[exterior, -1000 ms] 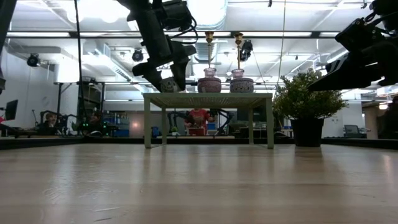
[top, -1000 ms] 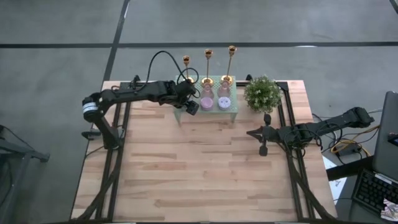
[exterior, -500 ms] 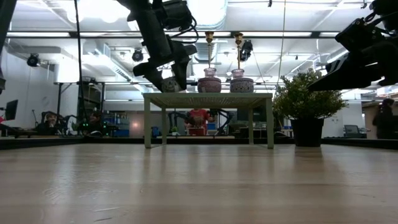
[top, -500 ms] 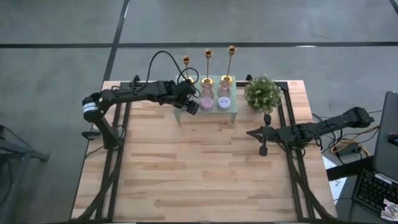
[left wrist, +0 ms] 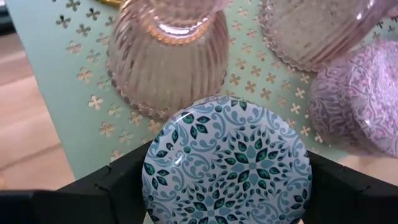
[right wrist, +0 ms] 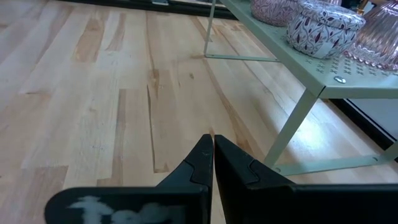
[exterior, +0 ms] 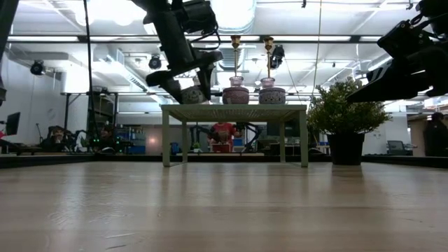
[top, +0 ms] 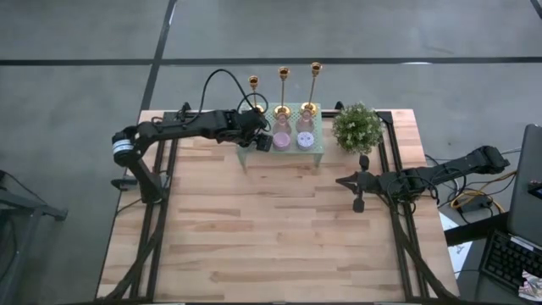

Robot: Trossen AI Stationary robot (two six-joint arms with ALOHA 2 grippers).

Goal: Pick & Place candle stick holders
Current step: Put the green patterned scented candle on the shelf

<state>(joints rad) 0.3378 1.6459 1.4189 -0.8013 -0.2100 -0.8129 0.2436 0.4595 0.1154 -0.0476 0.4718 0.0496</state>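
Three gold candle stick holders (top: pixel 253 86) (top: pixel 284 88) (top: pixel 315 83) stand upright in a row at the far edge of a pale green perforated stand (top: pixel 292 158). The bases of two show on the stand; my left arm hides the third base. My left gripper (top: pixel 261 142) hovers over the stand's near left corner, open around a round tin (left wrist: pixel 227 168) with a blue-and-teal patterned lid. My right gripper (top: pixel 339 180) waits, shut, low over the table's right side, away from the stand. My left gripper has its open fingers around the round tin's side wall, one finger (left wrist: pixel 118 186) at each of two opposite sides (left wrist: pixel 149 177). The fingers slant down from the table's left. The lid faces up toward the wrist. Whether the tin's bottom (exterior: pixel 192 100) rests on the stand, I cannot tell.
On the stand stand two pink ribbed glass jars (left wrist: pixel 165 62) (left wrist: pixel 317 31) and a purple patterned tin (left wrist: pixel 360 106). A potted plant (top: pixel 356 127) sits right of the stand. Bare wooden tabletop (top: pixel 271 229) stretches toward the near edge.
My left gripper has rolled about its own pointing line while staying in place. The candle stick holders have kept still.
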